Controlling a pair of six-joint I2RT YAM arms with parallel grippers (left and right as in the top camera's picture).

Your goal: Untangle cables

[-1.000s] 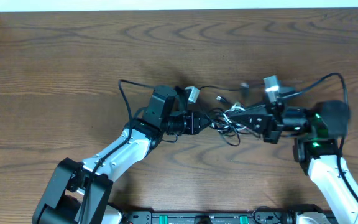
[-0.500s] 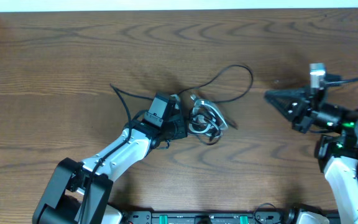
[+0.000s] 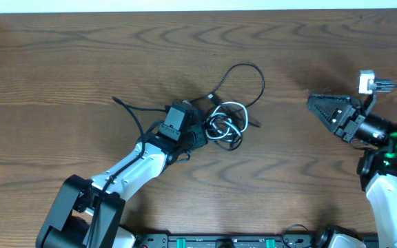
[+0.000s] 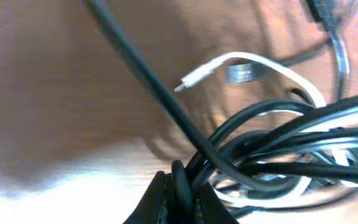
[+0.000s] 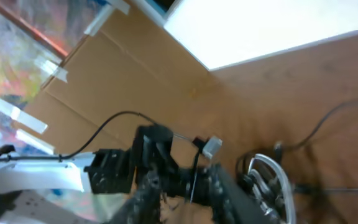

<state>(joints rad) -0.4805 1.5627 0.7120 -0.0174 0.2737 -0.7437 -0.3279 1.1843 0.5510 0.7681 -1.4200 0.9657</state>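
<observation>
Seeing cables [image 3: 227,125] bunched near table [image 3: 74,62] centre, one black loop arcing toward far side. We note left gripper [image 3: 202,132] fingers [image 4: 156,200] pressed together, pinching black strand at bundle's left edge; white cord [image 4: 263,62] threads through tangle. Right gripper [image 3: 320,109] well apart at right, fingers parted, holding nothing.

Overhead: fixed, far, looking straight down on the table [image 3: 81,62]; both arms enter at the bottom edge.
Left wrist: very near, cables [image 4: 272,143] just ahead of left fingers [image 4: 157,202].
Right wrist: tilted, blurred, looking past right fingers [image 5: 229,196] to the same cables, well apart.
</observation>
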